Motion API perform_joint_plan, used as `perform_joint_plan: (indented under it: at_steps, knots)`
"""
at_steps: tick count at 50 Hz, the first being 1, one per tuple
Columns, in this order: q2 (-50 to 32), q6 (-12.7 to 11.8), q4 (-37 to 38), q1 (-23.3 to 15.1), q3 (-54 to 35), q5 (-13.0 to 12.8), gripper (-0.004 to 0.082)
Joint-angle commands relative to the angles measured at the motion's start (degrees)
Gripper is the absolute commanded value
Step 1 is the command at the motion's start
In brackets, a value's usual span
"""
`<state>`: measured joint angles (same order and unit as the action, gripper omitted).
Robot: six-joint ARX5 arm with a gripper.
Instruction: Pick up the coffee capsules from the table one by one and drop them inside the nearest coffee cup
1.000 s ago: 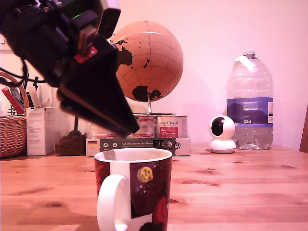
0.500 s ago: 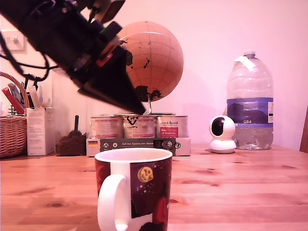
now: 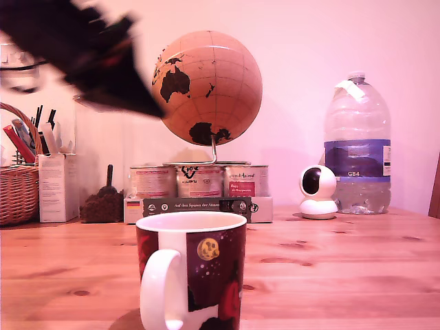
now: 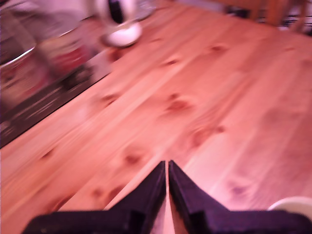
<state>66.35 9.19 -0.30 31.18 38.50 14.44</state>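
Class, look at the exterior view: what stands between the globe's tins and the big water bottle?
A small round white security camera stands on the wooden plank table between the metal tins and the clear plastic bottle.

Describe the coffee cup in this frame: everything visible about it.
The coffee cup is a large ceramic-looking mug, dark maroon-black outside with speckles and a yellow moon, white at the rim, with a white handle facing the camera at the exterior view's left. It stands upright on the wooden table in the foreground. Nothing touches it; its inside is hidden. The wrist view shows only a sliver of pale rim.
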Motion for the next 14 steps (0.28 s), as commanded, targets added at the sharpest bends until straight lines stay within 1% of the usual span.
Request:
perform_joint_plan:
  at_steps: [1,8,14]
  knots:
    - [-2.6,-0.2,0.5,-1.3,-2.0,0.2,-0.0022]
    - [-7.0,-1.1,-0.2,-3.9,-3.5,1.8,-0.0022]
    - [-9.2,-1.3,-0.5,-4.5,-3.5,2.5,-0.0022]
